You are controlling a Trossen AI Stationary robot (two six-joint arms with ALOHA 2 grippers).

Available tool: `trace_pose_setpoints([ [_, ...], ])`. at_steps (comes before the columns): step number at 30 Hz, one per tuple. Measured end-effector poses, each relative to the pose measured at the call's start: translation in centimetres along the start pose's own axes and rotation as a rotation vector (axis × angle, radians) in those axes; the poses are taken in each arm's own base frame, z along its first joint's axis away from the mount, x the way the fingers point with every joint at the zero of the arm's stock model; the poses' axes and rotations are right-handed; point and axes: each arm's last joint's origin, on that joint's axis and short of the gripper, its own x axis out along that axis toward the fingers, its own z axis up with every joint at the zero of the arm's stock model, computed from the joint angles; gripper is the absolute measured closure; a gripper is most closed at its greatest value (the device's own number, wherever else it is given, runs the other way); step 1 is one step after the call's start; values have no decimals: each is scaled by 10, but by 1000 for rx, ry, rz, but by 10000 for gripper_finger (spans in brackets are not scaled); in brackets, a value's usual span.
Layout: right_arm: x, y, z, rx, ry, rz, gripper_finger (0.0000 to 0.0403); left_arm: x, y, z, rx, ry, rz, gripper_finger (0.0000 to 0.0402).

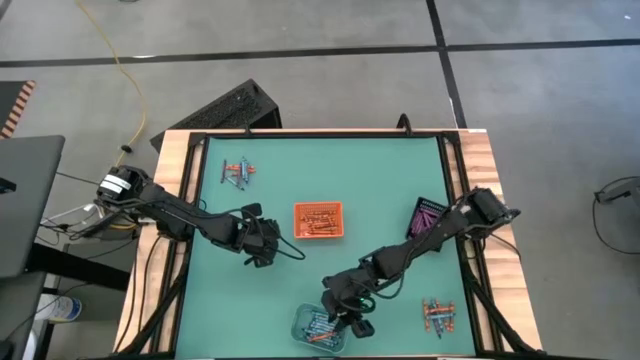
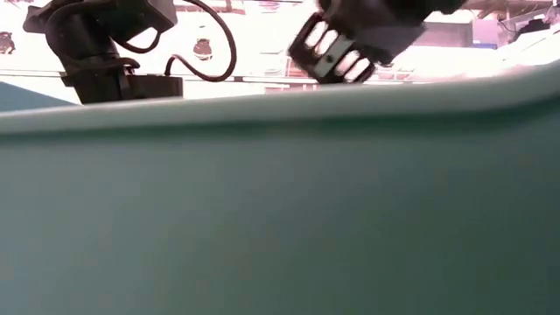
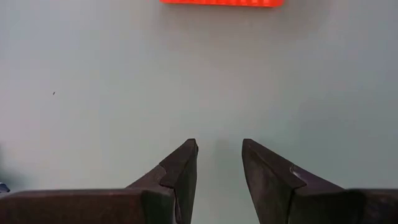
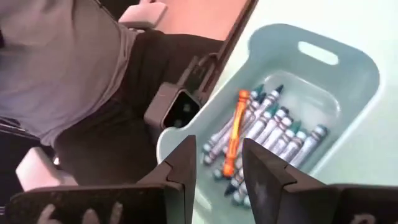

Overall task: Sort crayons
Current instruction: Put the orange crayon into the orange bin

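Near the table's front edge stands a clear tray [image 1: 320, 327] [image 4: 348, 56] with several blue-grey crayons [image 4: 273, 130]. One orange crayon [image 4: 235, 134] lies across the top of them. My right gripper [image 1: 350, 318] [image 4: 217, 163] hangs open just above this tray, its fingers on either side of the orange crayon's near end and, as far as I see, clear of it. My left gripper [image 1: 262, 247] [image 3: 219, 152] stands open over bare mat, left of the orange tray [image 1: 318, 220] [image 3: 221, 2], which holds orange-red crayons.
A black tray [image 1: 430, 217] with purple crayons stands at the right. Loose crayons lie at the far left [image 1: 238, 172] and the near right [image 1: 438, 315]. A person in a grey top [image 4: 56, 68] sits by the table's near edge. The green mat [image 1: 380, 180] has free room in its middle.
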Motion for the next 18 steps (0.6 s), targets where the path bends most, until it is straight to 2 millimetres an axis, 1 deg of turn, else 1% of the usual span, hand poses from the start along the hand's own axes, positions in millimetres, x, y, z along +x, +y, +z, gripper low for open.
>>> trace_pose_setpoints([
  [5, 13, -7, 10, -15, 51, 66, 282, 0, -1, 4, -12, -41, -10, 284],
  [8, 18, -13, 8, 2, 121, 45, 282, 0, -3, 5, 10, -44, -38, 284],
  [15, 21, -14, 13, -29, 95, -119, 282, 0, -4, 5, 35, -33, -62, 284],
  [18, 22, -14, 14, 5, 77, -157, 282, -1, -6, 4, 40, -32, -74, 284],
])
